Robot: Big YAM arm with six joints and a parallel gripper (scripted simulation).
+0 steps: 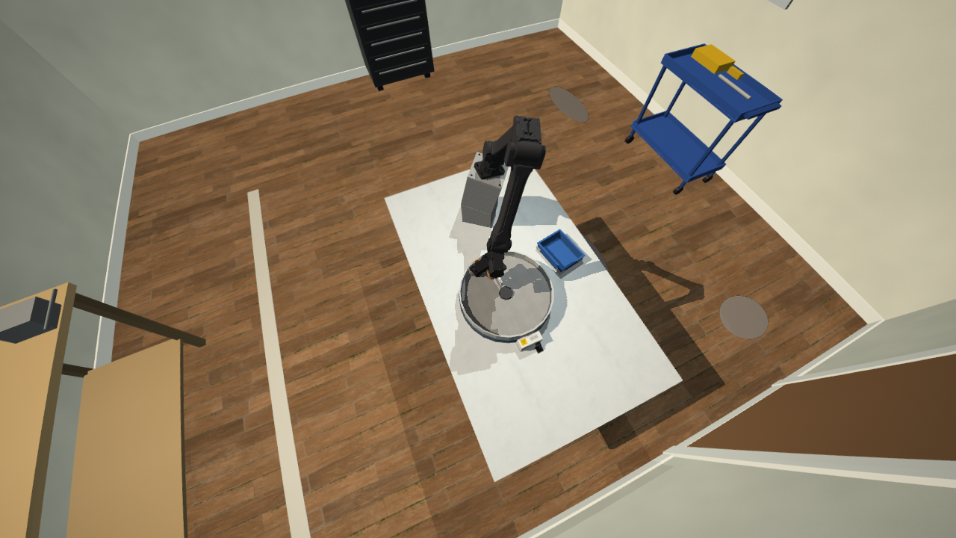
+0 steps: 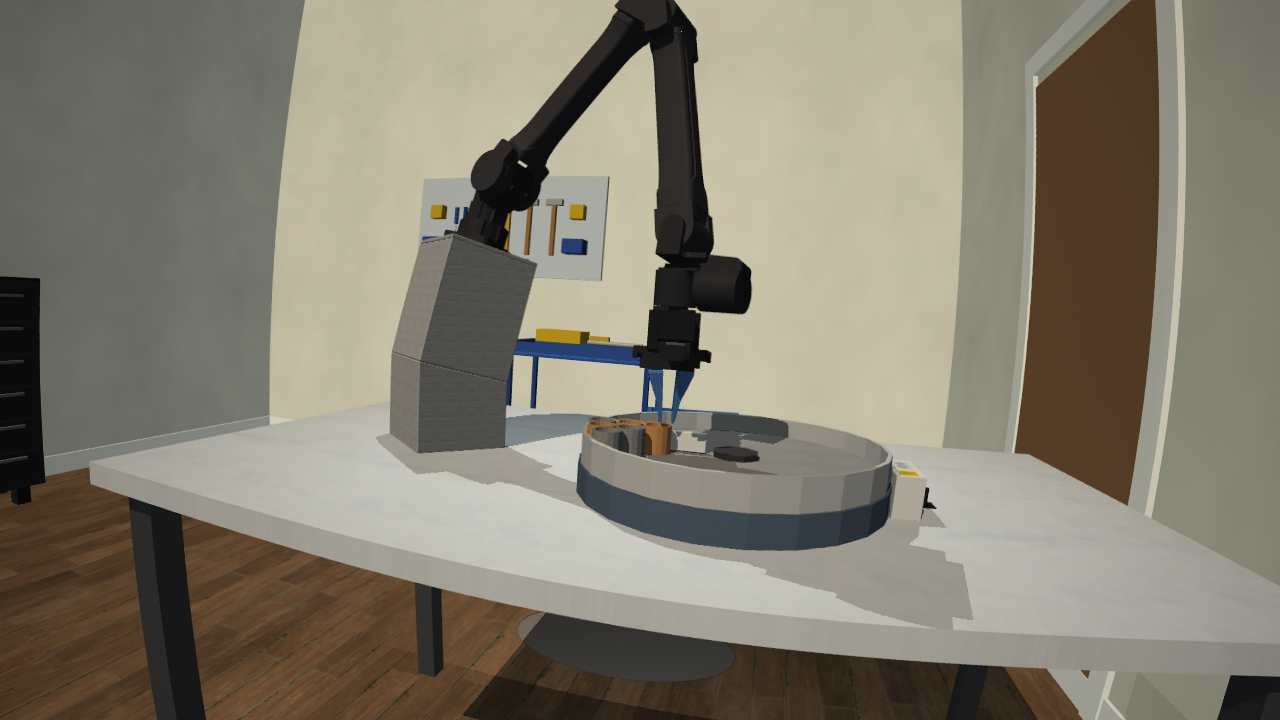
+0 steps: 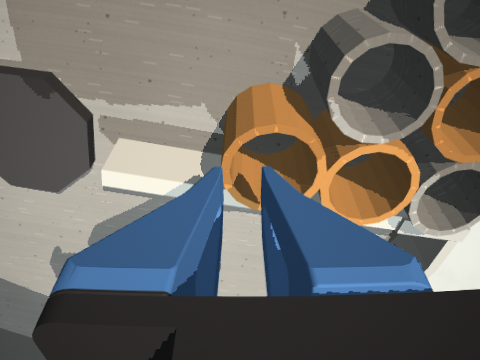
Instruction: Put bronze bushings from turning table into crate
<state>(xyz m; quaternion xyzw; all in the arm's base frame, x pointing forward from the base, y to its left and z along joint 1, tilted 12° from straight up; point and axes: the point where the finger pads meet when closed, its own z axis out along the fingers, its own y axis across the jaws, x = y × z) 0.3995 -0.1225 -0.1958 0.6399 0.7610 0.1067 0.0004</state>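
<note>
Wrist view: three bronze bushings (image 3: pixel 274 147), three steel bushings (image 3: pixel 386 83); fingers narrowly parted, empty.

The wrist view's right edge cuts off three bushings (image 3: pixel 467 116); the arm hides them from above.

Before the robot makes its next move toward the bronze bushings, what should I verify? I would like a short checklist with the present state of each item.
1. Pincer empty: ok; narrow gap, nothing between the fingers.
2. Target is bronze: ok; the nearest bronze bushing lies just ahead of the tips.
3. Tips astride its wall: cannot tell.
4. Fingers apart from the steel bushing: ok; it stands behind the bronze one.
5. Crate ready: ok; beside the turning table, nothing seen in it.
</note>
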